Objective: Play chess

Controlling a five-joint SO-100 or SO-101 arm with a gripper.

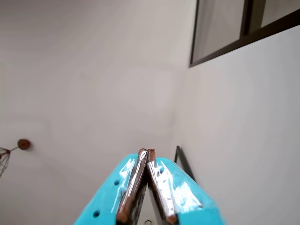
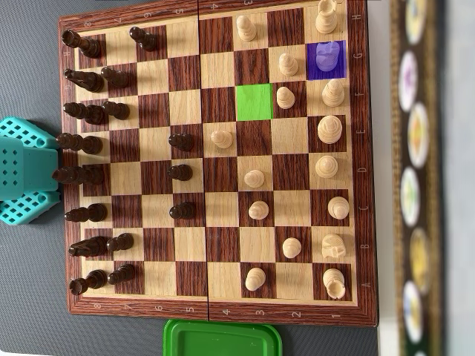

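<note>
Fingertips pressed together, the gripper (image 1: 146, 154) holds nothing; the wrist view has it pointing up at a pale wall and ceiling, with a dark window frame (image 1: 243, 37) at upper right, so the arm is parked well away from play. In the overhead view only the teal arm (image 2: 26, 170) shows, at the left edge of the chessboard (image 2: 215, 311), behind the dark pieces. Two squares are tinted: a purple square (image 2: 326, 59) near the top right, which holds a pale piece (image 2: 326, 53), and a green square (image 2: 254, 101), empty, lower and to the left of it. My reading is that the purple one marks the piece to lift and the green one its target, though nothing in view confirms this. Done well, the step starts with opening the jaws wide while the arm is high, then crossing the whole board above the piece tops, since the dark ranks and the centre pawns stand in the path. Descent should be straight down over the tinted piece, as pale neighbours stand just beside it on three sides. The light pawn (image 2: 285, 97) just beside the green square calls for a clean, vertical set-down. A green lid (image 2: 223, 337) lies below the board, clear of the route.
</note>
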